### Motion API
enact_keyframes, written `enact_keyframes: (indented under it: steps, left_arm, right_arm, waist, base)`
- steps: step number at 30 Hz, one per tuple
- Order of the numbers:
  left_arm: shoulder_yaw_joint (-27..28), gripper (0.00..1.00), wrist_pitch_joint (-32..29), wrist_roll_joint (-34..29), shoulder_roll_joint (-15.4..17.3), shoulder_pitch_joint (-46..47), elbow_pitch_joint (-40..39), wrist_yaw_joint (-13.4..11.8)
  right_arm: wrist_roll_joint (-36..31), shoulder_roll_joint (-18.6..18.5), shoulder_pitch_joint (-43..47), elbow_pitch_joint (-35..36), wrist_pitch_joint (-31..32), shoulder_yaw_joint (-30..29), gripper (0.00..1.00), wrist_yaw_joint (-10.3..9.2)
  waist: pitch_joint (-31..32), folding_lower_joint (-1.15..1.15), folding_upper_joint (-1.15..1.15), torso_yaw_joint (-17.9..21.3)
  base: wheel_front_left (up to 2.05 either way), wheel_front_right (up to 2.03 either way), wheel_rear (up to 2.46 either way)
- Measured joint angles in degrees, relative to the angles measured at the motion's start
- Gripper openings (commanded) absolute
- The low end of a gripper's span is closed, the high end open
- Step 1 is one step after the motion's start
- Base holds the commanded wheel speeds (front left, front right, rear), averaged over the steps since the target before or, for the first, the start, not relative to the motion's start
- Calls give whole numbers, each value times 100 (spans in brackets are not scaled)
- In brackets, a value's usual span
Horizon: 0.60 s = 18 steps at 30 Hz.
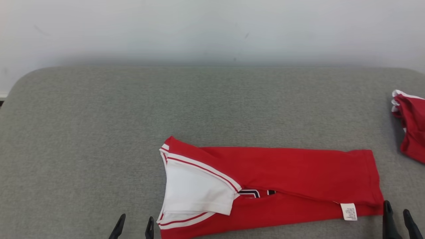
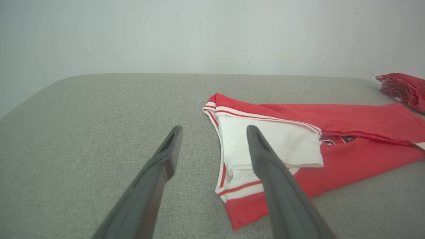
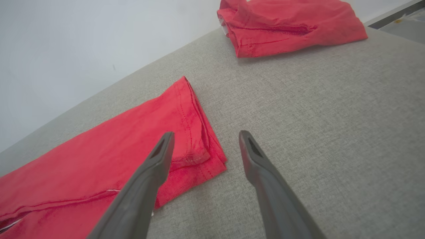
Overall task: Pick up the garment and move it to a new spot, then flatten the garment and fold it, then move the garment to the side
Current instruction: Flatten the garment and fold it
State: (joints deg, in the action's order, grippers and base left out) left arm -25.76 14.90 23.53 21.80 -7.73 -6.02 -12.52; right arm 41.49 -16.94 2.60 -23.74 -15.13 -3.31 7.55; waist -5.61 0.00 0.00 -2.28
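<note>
Two grippers, both with fingers spread apart and nothing between them. The long red jersey garment with white striped trim lies folded lengthwise on the grey woven fabric surface, near its front edge and right of centre. Its white sleeve panel sits at the left end, and a small white care label lies near the right hem.

The left gripper sits just beside the garment's near left corner. In the left wrist view the left gripper has one finger over bare fabric and the other crossing the striped edge of the garment; contact can't be told.

The right gripper sits just off the near right hem corner. In the right wrist view the right gripper straddles that corner of the garment, one finger above the red cloth and the other above the grey surface.

A second bunched red garment lies well apart at the far right edge.
</note>
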Motion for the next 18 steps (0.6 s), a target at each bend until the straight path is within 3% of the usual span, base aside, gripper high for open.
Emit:
enact_keyframes:
  steps: [12,13,14,16,17,18]
  left_arm:
    - [457,100,8,-408,-388,-175,335,595]
    - [475,100,8,-438,-412,-179,356,644]
    - [499,100,8,-456,-438,-183,375,676]
    - [544,100,8,-541,-487,-186,412,754]
    - [560,100,8,-567,-514,-187,426,781]
    - [580,100,8,-592,-537,-188,444,806]
  right_arm:
    - [542,-196,-354,-886,0,185,100,0]
    - [549,-198,-384,-965,0,185,98,0]
    - [564,-198,-405,-1033,0,190,86,0]
    - [584,-191,-441,-1188,0,189,75,0]
    - [583,-185,-451,-1243,0,188,64,0]
    - [581,-177,-470,-1291,-1,170,62,0]
  waist:
    - [-7,0,0,-485]
    - [-14,0,0,-514]
    - [-20,0,0,-541]
    - [-35,0,0,-589]
    - [-43,0,0,-608]
    - [-52,0,0,-622]
  base:
    - [0,0,0]
    - [0,0,0]
    - [0,0,0]
    - [0,0,0]
    - [0,0,0]
    - [0,0,0]
